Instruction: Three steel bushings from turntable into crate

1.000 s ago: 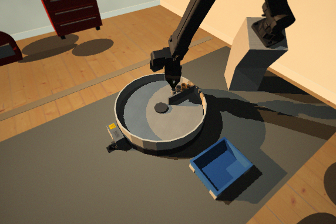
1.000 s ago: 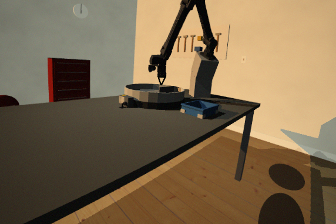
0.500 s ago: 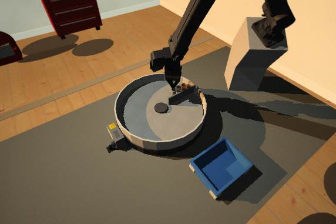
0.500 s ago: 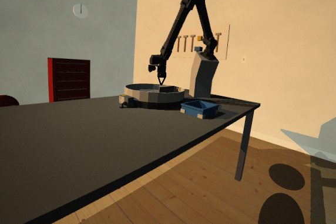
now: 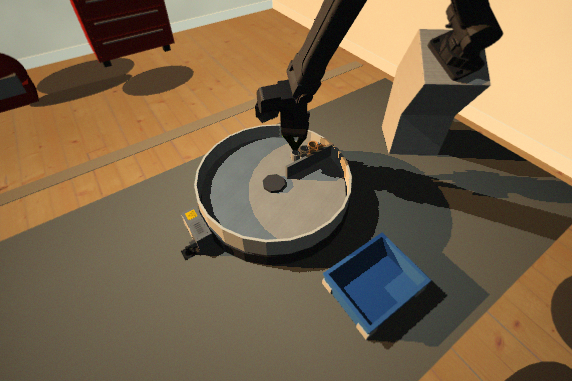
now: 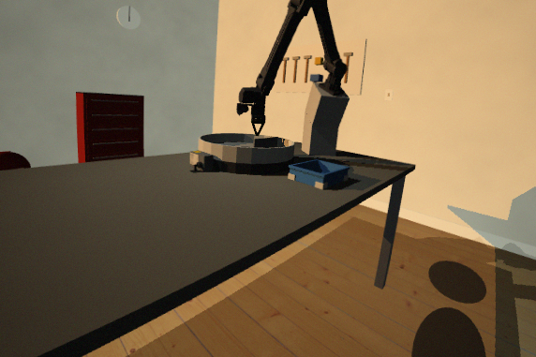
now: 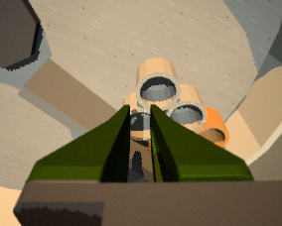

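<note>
The turntable [image 5: 235,239] [image 6: 244,156] [image 7: 94,40] bears a tight cluster of bushings near its rim, beside a divider wall. In the wrist view a large upright bushing [image 7: 156,68] has a pale rim, a smaller pale one [image 7: 192,94] touches its right side, and an orange one [image 7: 214,118] is at the far right. My gripper [image 5: 295,149] [image 6: 257,134] [image 7: 140,113] points down over the cluster. Its fingers are narrowly open with nothing held. One more bushing [image 7: 141,137] shows below the gap, partly hidden by the fingers. The blue crate [image 5: 367,287] [image 6: 308,176] shows no bushings inside.
The divider wall [image 5: 312,164] [image 7: 74,86] runs from near the dark hub [image 5: 274,183] [image 7: 16,35] to the raised turntable rim. A small control box [image 5: 198,226] [image 6: 200,158] is at the turntable's side. The arm's pedestal [image 5: 417,113] [image 6: 323,125] stands behind.
</note>
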Available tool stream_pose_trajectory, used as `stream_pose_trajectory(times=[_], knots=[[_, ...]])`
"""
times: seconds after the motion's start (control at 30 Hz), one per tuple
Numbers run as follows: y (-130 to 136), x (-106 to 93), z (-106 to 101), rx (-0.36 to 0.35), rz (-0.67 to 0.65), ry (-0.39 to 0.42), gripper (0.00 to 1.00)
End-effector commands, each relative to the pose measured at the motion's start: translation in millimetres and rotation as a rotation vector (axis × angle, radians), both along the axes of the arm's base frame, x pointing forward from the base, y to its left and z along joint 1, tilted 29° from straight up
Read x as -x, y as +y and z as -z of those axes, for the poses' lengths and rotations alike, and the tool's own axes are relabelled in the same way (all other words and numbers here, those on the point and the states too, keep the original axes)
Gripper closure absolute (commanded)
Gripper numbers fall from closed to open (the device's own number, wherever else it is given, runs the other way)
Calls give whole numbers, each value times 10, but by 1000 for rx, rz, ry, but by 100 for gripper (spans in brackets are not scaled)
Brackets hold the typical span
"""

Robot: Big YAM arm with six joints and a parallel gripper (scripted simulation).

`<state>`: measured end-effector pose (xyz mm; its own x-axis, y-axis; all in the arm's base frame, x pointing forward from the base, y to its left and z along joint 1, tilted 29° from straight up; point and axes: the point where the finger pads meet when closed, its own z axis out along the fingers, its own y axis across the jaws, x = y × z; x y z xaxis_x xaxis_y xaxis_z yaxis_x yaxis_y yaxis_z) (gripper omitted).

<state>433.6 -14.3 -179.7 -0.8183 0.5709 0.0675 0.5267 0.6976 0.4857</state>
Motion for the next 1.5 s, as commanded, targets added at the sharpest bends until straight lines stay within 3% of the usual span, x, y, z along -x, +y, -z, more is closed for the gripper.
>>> stream_pose_trajectory(times=[0.0,1.27,1.47], knots=[[41,12,-20,3,0,-3,88],[25,-9,-20,4,2,-5,88],[70,5,67,2,-3,5,88]])
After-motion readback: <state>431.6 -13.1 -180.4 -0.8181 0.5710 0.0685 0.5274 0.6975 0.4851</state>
